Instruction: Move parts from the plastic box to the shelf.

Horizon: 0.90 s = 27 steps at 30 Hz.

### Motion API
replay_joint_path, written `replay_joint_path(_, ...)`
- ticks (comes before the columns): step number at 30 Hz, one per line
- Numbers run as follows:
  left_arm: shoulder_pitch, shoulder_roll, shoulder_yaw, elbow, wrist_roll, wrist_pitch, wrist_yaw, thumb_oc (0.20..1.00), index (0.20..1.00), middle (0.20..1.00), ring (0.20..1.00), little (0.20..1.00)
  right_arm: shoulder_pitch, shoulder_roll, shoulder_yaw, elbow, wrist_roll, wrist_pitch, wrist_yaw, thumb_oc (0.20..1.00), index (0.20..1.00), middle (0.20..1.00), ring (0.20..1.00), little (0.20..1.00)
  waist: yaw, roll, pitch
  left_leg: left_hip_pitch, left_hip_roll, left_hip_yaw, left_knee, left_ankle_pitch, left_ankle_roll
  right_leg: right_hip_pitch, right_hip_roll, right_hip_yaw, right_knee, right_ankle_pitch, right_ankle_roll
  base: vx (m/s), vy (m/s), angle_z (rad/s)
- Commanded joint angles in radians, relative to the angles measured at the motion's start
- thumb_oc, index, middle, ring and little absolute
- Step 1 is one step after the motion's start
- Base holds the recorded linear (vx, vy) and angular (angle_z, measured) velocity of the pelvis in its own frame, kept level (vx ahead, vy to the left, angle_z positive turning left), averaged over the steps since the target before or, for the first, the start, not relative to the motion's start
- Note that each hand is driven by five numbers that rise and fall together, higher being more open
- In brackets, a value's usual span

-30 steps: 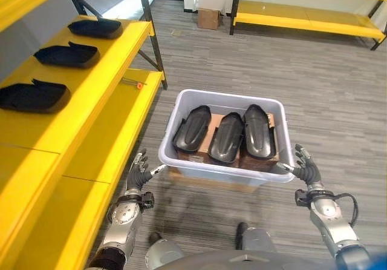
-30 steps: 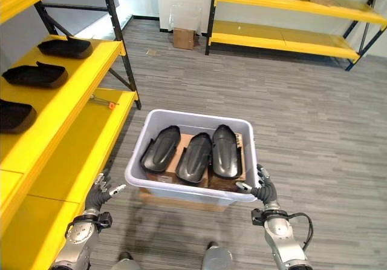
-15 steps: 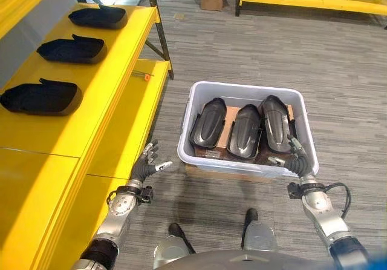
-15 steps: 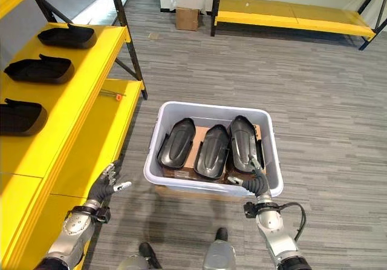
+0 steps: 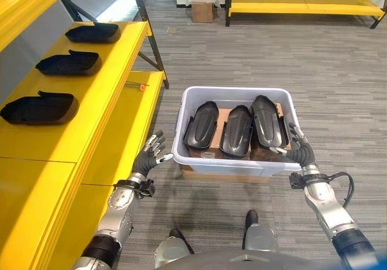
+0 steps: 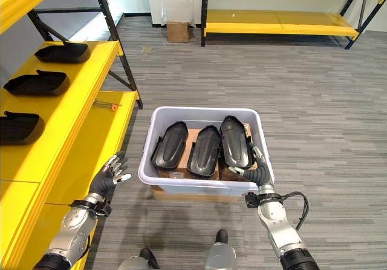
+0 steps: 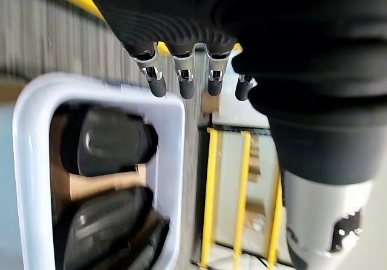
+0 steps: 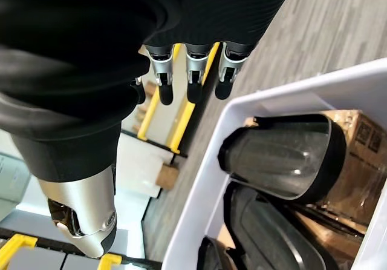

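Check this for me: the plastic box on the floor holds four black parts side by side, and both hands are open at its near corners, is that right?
Not quite. The plastic box holds three black parts side by side, not four, as the left eye view shows. The rest stands: the left hand and the right hand are both open at its near corners.

Head eyes high, downward; wrist cameras close beside the shared plastic box of parts.

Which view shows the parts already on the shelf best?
The left eye view: all three shelf parts lie whole on the yellow shelf. The right eye view cuts the nearest one at its edge. The wrist views show the box and its parts instead.
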Motion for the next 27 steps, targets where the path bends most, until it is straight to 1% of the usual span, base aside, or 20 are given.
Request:
replay_joint_path(1,0.008,-0.009,-0.006,-0.053,-0.032,0.006,-0.040,1.000,1.000,1.000,1.000,1.000,-0.057,-0.028,-0.013,-0.050,0.030,-0.045,0.011,1.000,1.000,1.000,1.000,1.000,0.028,0.041,-0.014,-0.005,-0.016,-0.101,-0.038,-0.009,0.090,-0.138,0.004,-0.008,0.517,-0.272,0.029,0.06,0.121,-0.28)
replay_joint_path(2,0.012,-0.011,-0.010,-0.049,-0.037,0.008,-0.040,1.000,1.000,1.000,1.000,1.000,-0.063,-0.026,-0.008,-0.048,0.023,-0.048,0.021,1.000,1.000,1.000,1.000,1.000,0.028,0.038,-0.010,-0.003,-0.023,-0.101,-0.036,-0.016,0.097,-0.171,0.004,-0.003,0.554,-0.256,0.035,0.10,0.054,-0.45)
replay_joint_path(3,0.023,-0.010,-0.017,-0.042,-0.033,0.001,-0.046,1.000,1.000,1.000,1.000,1.000,-0.070,-0.018,-0.001,-0.046,0.009,-0.051,0.042,1.000,1.000,1.000,1.000,1.000,0.029,0.031,-0.002,0.009,-0.037,-0.103,-0.034,-0.033,0.104,-0.213,-0.006,-0.005,0.552,-0.201,0.049,0.12,-0.014,-0.65)
replay_joint_path(4,0.032,-0.010,-0.020,-0.040,-0.034,-0.003,-0.050,1.000,1.000,1.000,1.000,1.000,-0.075,-0.013,0.004,-0.047,0.002,-0.054,0.055,1.000,1.000,1.000,1.000,1.000,0.032,0.027,0.002,0.019,-0.042,-0.099,-0.035,-0.043,0.105,-0.224,-0.018,-0.014,0.527,-0.176,0.055,0.18,-0.073,-0.59)
replay_joint_path(5,0.044,-0.009,-0.021,-0.042,-0.046,-0.002,-0.056,1.000,1.000,1.000,1.000,1.000,-0.079,-0.007,0.010,-0.050,-0.009,-0.065,0.069,1.000,1.000,1.000,1.000,1.000,0.036,0.024,0.007,0.033,-0.043,-0.086,-0.037,-0.052,0.099,-0.214,-0.038,-0.043,0.461,-0.163,0.052,0.17,-0.121,-0.46)
replay_joint_path(6,0.048,-0.012,-0.021,-0.042,-0.051,0.003,-0.056,1.000,1.000,1.000,1.000,1.000,-0.081,-0.002,0.012,-0.059,-0.013,-0.067,0.080,1.000,1.000,1.000,1.000,1.000,0.037,0.016,0.010,0.043,-0.047,-0.081,-0.039,-0.064,0.096,-0.201,-0.057,-0.061,0.353,-0.128,0.059,0.21,-0.141,-0.17)
replay_joint_path(7,0.048,-0.015,-0.024,-0.042,-0.046,0.004,-0.057,1.000,1.000,1.000,1.000,1.000,-0.083,0.003,0.016,-0.066,-0.008,-0.062,0.089,1.000,1.000,1.000,1.000,1.000,0.038,0.009,0.010,0.053,-0.051,-0.083,-0.039,-0.083,0.087,-0.196,-0.075,-0.060,0.300,-0.115,0.076,0.27,-0.259,-0.06)
replay_joint_path(8,0.043,-0.019,-0.042,-0.038,-0.026,0.013,-0.058,1.000,1.000,1.000,1.000,1.000,-0.094,0.017,0.028,-0.087,0.005,-0.048,0.107,1.000,1.000,1.000,1.000,1.000,0.038,-0.007,0.019,0.064,-0.049,-0.074,-0.036,-0.106,0.074,-0.188,-0.116,-0.064,0.149,-0.017,0.104,0.25,-0.341,0.03)
replay_joint_path(9,0.032,-0.019,-0.063,-0.044,-0.016,0.028,-0.052,1.000,1.000,1.000,1.000,1.000,-0.104,0.024,0.037,-0.096,0.011,-0.042,0.103,1.000,1.000,1.000,1.000,1.000,0.039,-0.009,0.030,0.062,-0.033,-0.069,-0.027,-0.115,0.065,-0.195,-0.147,-0.051,0.085,0.058,0.117,0.18,-0.344,0.10)
replay_joint_path(10,0.030,-0.017,-0.071,-0.049,-0.015,0.033,-0.049,1.000,1.000,1.000,1.000,1.000,-0.107,0.027,0.040,-0.099,0.013,-0.041,0.100,1.000,1.000,1.000,1.000,1.000,0.041,-0.008,0.035,0.059,-0.025,-0.068,-0.023,-0.118,0.061,-0.201,-0.156,-0.046,0.076,0.074,0.120,0.02,-0.311,0.18)
replay_joint_path(11,0.022,-0.016,-0.087,-0.057,-0.007,0.035,-0.041,1.000,1.000,1.000,1.000,1.000,-0.113,0.031,0.046,-0.104,0.024,-0.042,0.094,1.000,1.000,1.000,1.000,1.000,0.043,-0.007,0.046,0.044,-0.008,-0.059,-0.010,-0.112,0.057,-0.229,-0.172,-0.031,0.062,0.110,0.116,0.03,-0.361,0.14)
replay_joint_path(13,0.013,-0.004,-0.112,-0.052,0.008,0.017,-0.047,1.000,1.000,1.000,1.000,1.000,-0.107,0.036,0.049,-0.110,0.053,-0.053,0.091,1.000,1.000,1.000,1.000,1.000,0.041,-0.003,0.057,0.021,0.023,-0.062,0.023,-0.133,0.042,-0.210,-0.175,-0.018,0.024,0.087,0.142,0.22,-0.431,0.18)
replay_joint_path(14,0.020,-0.004,-0.124,-0.060,0.014,0.001,-0.030,1.000,1.000,1.000,1.000,1.000,-0.098,0.033,0.054,-0.116,0.054,-0.026,0.089,1.000,1.000,1.000,1.000,1.000,0.043,-0.003,0.060,0.029,0.040,-0.033,0.034,-0.124,0.024,-0.173,-0.167,-0.065,-0.001,0.073,0.141,0.28,-0.267,0.41)
replay_joint_path(16,0.022,-0.005,-0.124,-0.064,0.008,-0.001,-0.031,1.000,1.000,1.000,1.000,1.000,-0.098,0.030,0.057,-0.116,0.054,-0.023,0.087,1.000,1.000,1.000,1.000,1.000,0.043,0.001,0.061,0.034,0.046,-0.030,0.033,-0.124,0.018,-0.160,-0.161,-0.080,-0.010,0.067,0.139,0.15,-0.121,0.51)
replay_joint_path(17,0.029,-0.011,-0.119,-0.083,-0.006,-0.006,-0.014,1.000,1.000,1.000,1.000,1.000,-0.102,0.017,0.071,-0.118,0.013,0.012,0.057,1.000,1.000,1.000,1.000,1.000,0.044,0.007,0.054,0.040,0.056,-0.011,0.027,-0.117,0.008,-0.143,-0.148,-0.115,-0.029,0.061,0.129,0.14,-0.080,0.27)
replay_joint_path(20,0.032,-0.017,-0.120,-0.092,0.010,-0.014,0.023,1.000,1.000,1.000,1.000,1.000,-0.116,0.007,0.090,-0.077,0.029,0.055,0.030,1.000,1.000,1.000,1.000,1.000,0.042,0.014,0.039,0.042,0.078,0.017,0.038,-0.111,0.000,-0.135,-0.143,-0.141,-0.024,0.047,0.109,0.19,-0.067,-0.23)
replay_joint_path(21,0.035,-0.014,-0.118,-0.091,0.027,-0.021,0.022,1.000,1.000,1.000,1.000,1.000,-0.121,0.006,0.093,-0.056,0.047,0.049,0.022,1.000,1.000,1.000,1.000,1.000,0.040,0.016,0.034,0.046,0.087,0.028,0.045,-0.111,-0.002,-0.133,-0.138,-0.147,-0.022,0.043,0.100,0.24,-0.091,-0.27)
replay_joint_path(22,0.043,-0.008,-0.115,-0.098,0.005,-0.011,0.003,1.000,1.000,1.000,1.000,1.000,-0.124,0.006,0.083,-0.036,0.092,-0.003,0.040,1.000,1.000,1.000,1.000,1.000,0.038,0.019,0.029,0.049,0.098,0.043,0.054,-0.110,-0.004,-0.137,-0.136,-0.159,-0.015,0.042,0.091,0.23,-0.086,-0.17)
replay_joint_path(23,0.052,0.000,-0.113,-0.105,0.003,-0.008,-0.004,1.000,1.000,1.000,1.000,1.000,-0.122,0.006,0.074,-0.035,0.084,-0.017,0.057,1.000,1.000,1.000,1.000,1.000,0.036,0.020,0.026,0.050,0.101,0.047,0.057,-0.112,-0.004,-0.142,-0.136,-0.160,-0.010,0.042,0.089,0.21,-0.077,0.01)
replay_joint_path(27,0.075,0.006,-0.115,-0.103,-0.004,0.015,-0.019,1.000,1.000,1.000,1.000,1.000,-0.112,0.006,0.071,-0.035,0.075,-0.003,0.090,1.000,1.000,1.000,1.000,1.000,0.030,0.021,0.016,0.064,0.107,0.060,0.076,-0.131,0.002,-0.161,-0.146,-0.170,0.018,0.040,0.086,0.16,-0.051,0.12)
